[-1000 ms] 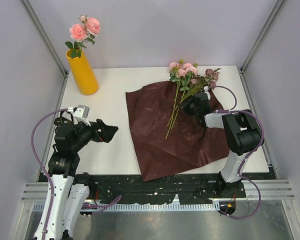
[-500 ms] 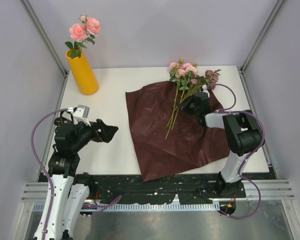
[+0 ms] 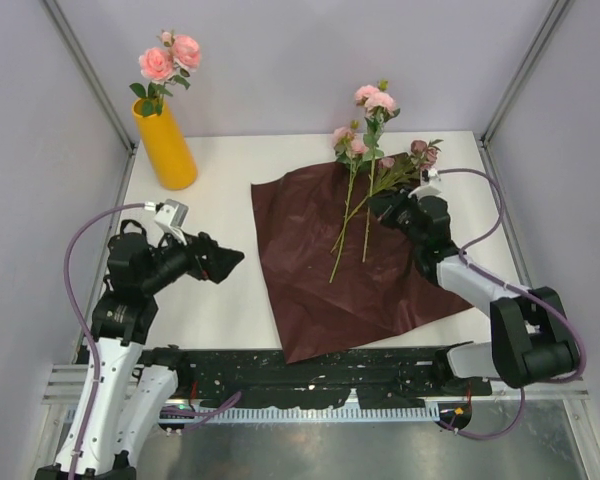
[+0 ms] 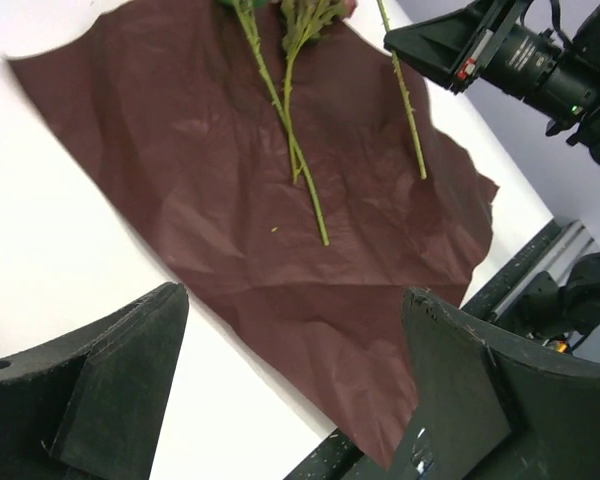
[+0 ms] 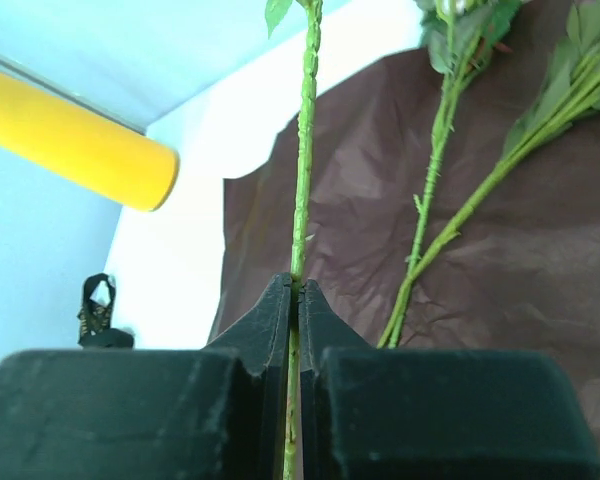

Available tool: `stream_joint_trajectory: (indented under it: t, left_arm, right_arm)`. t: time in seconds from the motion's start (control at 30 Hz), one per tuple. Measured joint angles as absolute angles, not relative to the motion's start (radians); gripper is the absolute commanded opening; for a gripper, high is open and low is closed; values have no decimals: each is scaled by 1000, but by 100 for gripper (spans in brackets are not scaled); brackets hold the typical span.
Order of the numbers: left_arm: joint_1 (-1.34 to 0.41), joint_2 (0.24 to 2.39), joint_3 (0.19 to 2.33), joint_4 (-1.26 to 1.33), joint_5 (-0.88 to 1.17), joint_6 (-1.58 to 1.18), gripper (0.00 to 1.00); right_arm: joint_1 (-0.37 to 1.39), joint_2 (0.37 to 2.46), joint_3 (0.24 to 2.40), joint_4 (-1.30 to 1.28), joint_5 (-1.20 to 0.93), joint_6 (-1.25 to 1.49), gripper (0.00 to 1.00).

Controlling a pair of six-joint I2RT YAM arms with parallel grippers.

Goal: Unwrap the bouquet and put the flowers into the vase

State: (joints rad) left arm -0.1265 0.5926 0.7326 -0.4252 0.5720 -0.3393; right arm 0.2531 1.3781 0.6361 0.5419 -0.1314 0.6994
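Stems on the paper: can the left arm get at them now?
Probably yes: left gripper is open and empty, only table and paper lie between it and the stems; right gripper holds another stem beside them.

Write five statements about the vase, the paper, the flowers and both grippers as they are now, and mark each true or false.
1. The right gripper is shut on a green flower stem. True.
2. The vase lies on its side and is empty. False: it stands upright with pink roses in it.
3. The left gripper is open and holds nothing. True.
4. The dark red paper is wrapped around the stems. False: it lies spread open on the table.
5. No flowers lie on the paper. False: loose flowers lie across it.
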Motion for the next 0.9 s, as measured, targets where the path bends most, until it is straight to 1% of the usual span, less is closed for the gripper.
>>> stream_joint_trajectory:
  t: [0.17, 0.23, 0.37, 0.53, 0.63, 0.9]
  left_arm:
    - [-138, 645, 823, -424, 628, -358, 89]
    - [-147, 664, 851, -416, 653, -369, 87]
    - [-195, 718, 891, -377, 688, -414, 85]
    - [-291, 797, 899, -267, 704, -496, 77]
    - [-334, 859, 899, -185, 709, -559, 75]
    - [-390, 912, 899, 35, 712, -709, 67]
  right_arm:
    - [258, 1219, 564, 562, -154, 703, 5]
    - [267, 1158, 526, 572, -166, 708, 5]
    - [337, 1024, 449, 609, -206, 714, 5]
    - [520, 910, 413, 657, -220, 694, 6]
    - [647, 859, 399, 696, -225, 673, 5]
    - [852, 860, 380, 770, -200, 633, 6]
